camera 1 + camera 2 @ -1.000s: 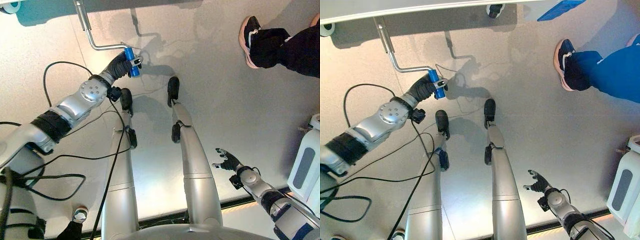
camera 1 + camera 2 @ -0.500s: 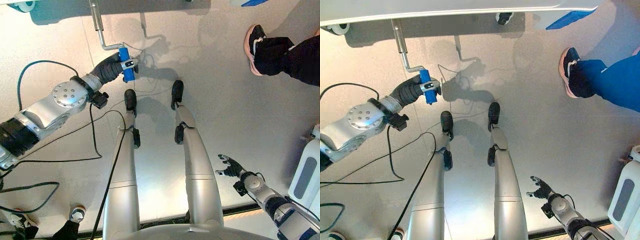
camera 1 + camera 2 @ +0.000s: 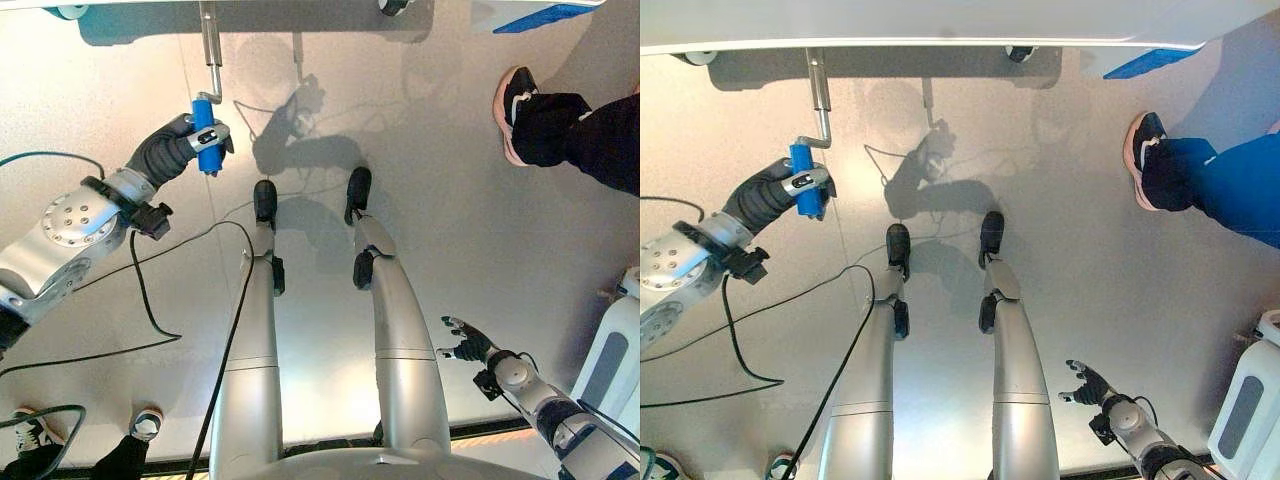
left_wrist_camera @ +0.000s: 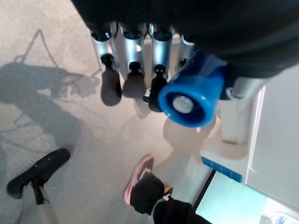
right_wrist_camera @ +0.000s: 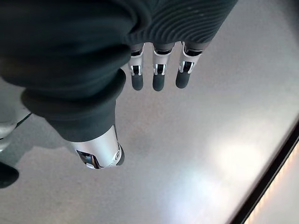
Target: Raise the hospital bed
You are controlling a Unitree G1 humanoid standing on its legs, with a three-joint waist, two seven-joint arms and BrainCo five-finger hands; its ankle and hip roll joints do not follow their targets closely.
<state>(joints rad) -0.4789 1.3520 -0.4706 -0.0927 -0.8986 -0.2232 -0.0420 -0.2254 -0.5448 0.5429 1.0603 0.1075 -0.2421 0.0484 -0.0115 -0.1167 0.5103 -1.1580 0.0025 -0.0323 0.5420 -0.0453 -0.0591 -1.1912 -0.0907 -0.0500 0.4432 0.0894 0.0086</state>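
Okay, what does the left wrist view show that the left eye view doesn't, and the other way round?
Left wrist view alone: the round end face of the blue crank handle seen head-on, with the fingers beside it.

Left eye view alone: the metal crank rod running up to the bed frame, and the right hand open low over the floor.

Both: the left hand shut on the handle, the grey floor, and a person's shoe.

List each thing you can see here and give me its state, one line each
Crank handle: blue, gripped by the left hand, on a bent metal rod running up to the bed.
Left hand: shut on the crank handle.
Right hand: open, holding nothing, hanging over the floor.
Bed: frame edge over the floor, crank rod attached.
Person's shoe: planted on the floor beside the bed.
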